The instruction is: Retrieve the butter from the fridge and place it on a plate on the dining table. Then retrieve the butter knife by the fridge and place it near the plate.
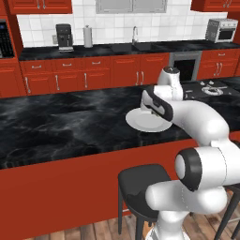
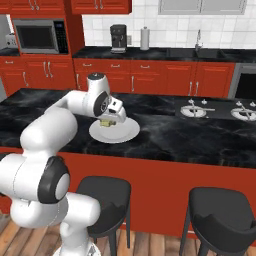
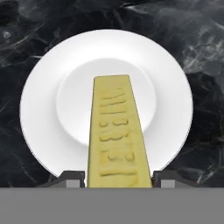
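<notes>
The butter (image 3: 114, 131) is a yellow stick held between my gripper's (image 3: 118, 177) two dark fingertips, and it points out over the middle of the white plate (image 3: 39, 105). The plate (image 2: 125, 134) lies on the black marble dining table (image 2: 165, 135). In the right base view my gripper (image 2: 106, 121) hangs just above the plate with a bit of the butter (image 2: 105, 122) showing under the hand. In the left base view the hand covers the butter, and the plate (image 1: 140, 123) shows beneath it. The fridge and the butter knife are out of view.
Two black stools (image 2: 102, 197) (image 2: 220, 215) stand at the table's near side. A cooktop with burners (image 2: 197, 110) is set into the table to the right of the plate. Behind are the red cabinets, a sink (image 2: 200, 50), a coffee machine (image 2: 118, 37) and a microwave (image 2: 40, 36).
</notes>
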You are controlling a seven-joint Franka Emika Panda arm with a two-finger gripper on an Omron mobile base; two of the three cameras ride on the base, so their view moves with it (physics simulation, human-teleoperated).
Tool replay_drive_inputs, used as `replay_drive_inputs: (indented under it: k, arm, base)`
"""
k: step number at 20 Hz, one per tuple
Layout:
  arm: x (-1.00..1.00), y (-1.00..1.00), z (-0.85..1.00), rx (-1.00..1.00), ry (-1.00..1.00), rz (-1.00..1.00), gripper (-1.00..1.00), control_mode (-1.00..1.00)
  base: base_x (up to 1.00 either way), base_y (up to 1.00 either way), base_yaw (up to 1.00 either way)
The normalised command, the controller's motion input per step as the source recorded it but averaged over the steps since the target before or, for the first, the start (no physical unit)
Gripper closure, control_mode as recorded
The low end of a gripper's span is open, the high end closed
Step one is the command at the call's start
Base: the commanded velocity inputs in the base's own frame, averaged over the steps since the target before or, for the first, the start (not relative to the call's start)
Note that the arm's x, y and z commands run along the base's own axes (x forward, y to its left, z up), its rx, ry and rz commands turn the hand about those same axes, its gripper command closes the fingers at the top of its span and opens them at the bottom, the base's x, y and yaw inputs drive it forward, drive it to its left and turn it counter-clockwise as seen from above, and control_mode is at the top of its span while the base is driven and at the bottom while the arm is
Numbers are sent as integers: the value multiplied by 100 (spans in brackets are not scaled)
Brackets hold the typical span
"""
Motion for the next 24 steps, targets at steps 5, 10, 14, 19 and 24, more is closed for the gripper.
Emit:
replay_drive_inputs:
  k: [5, 10, 14, 19, 24]
  arm:
    - [19, 0, -12, 0, 0, 0, 100, -100]
    - [2, 0, -17, 0, 2, 0, 100, -100]
    - [0, 0, -30, 0, 1, 0, 100, -100]
    - [0, 0, -20, 0, 0, 0, 100, -100]
    - [0, 0, -13, 1, 0, 0, 100, -100]
  base:
    - [0, 0, 0]
    - [0, 0, 0]
    - [0, 0, 0]
    - [0, 0, 0]
    - [0, 0, 0]
